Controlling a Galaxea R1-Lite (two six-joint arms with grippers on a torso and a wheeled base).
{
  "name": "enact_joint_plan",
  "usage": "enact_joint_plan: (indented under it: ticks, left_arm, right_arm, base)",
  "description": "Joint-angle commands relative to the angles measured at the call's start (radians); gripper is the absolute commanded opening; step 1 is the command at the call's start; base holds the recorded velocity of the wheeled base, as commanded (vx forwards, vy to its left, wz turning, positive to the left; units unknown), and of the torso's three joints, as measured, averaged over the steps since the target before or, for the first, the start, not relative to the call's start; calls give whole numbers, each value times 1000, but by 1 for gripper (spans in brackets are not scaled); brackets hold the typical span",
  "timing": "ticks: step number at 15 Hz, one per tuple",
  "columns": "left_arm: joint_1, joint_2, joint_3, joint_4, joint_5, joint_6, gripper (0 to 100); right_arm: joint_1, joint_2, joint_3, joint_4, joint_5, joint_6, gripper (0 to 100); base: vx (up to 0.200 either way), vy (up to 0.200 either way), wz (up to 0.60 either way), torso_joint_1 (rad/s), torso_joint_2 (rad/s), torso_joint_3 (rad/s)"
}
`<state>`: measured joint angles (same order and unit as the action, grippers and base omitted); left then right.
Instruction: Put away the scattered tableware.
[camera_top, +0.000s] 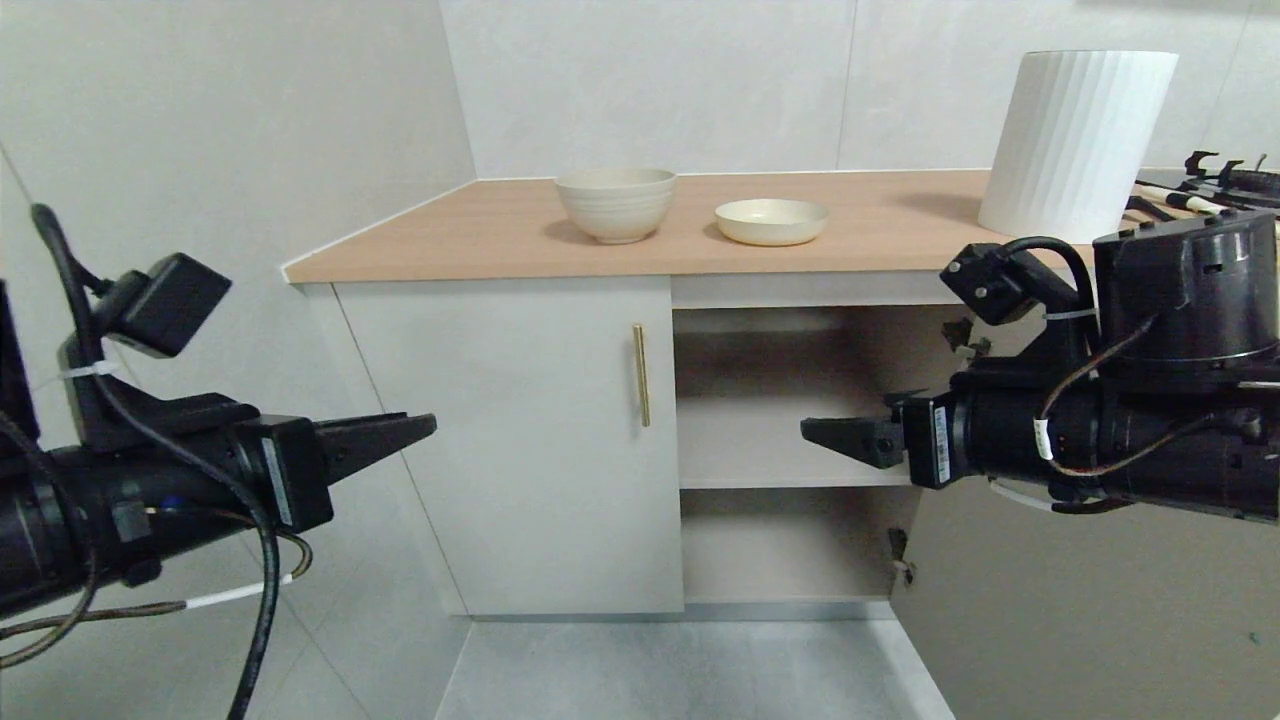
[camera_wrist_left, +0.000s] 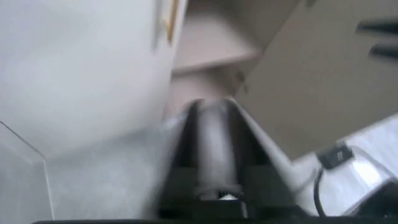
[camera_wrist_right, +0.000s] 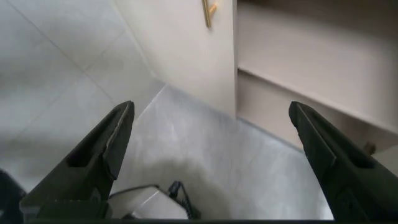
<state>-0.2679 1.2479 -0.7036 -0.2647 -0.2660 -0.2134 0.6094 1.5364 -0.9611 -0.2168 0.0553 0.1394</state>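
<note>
A ribbed cream bowl (camera_top: 615, 203) and a shallow cream dish (camera_top: 771, 221) stand side by side on the wooden countertop (camera_top: 480, 235). Both arms hang well below them, in front of the cabinet. My left gripper (camera_top: 405, 437) is at the left, before the closed door, with its fingers (camera_wrist_left: 244, 134) a little apart and nothing between them. My right gripper (camera_top: 838, 438) is level with the open cabinet's middle shelf (camera_top: 790, 450). Its fingers (camera_wrist_right: 109, 146) are spread wide and hold nothing, with floor and the cabinet's lower edge beyond them.
The left cabinet door with a brass handle (camera_top: 641, 375) is closed. The right door (camera_top: 1060, 600) is swung open, showing bare shelves. A tall white ribbed cylinder (camera_top: 1075, 140) stands on the counter's right, with dark utensils (camera_top: 1215, 185) beyond it. Walls close off the left.
</note>
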Motion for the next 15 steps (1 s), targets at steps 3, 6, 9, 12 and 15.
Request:
enact_joint_plan:
  ticks: [3,6,9,12,15]
  left_arm:
    - [16,-22,-14,-2,83,5,100]
    - [15,-7,-23,-4,197,28,100]
    - [15,-15,-19,-4,198,54,100]
    - [15,-28,-20,-4,197,54,100]
    - [16,-30,-27,-2,198,48,100]
  right_arm:
    - [0,-44,-10,13,-3,0,100]
    - [0,-47,-8,13,-3,2,100]
    - [0,-41,-8,13,-3,2,100]
    - [0,-41,-8,13,-2,2,100]
    - [0,-39,-7,13,0,2,100]
  base:
    - [0,0,0,0,0,0]
    - [0,0,0,0,0,0]
    - [0,0,0,0,0,0]
    - [0,0,0,0,0,0]
    - [0,0,0,0,0,0]
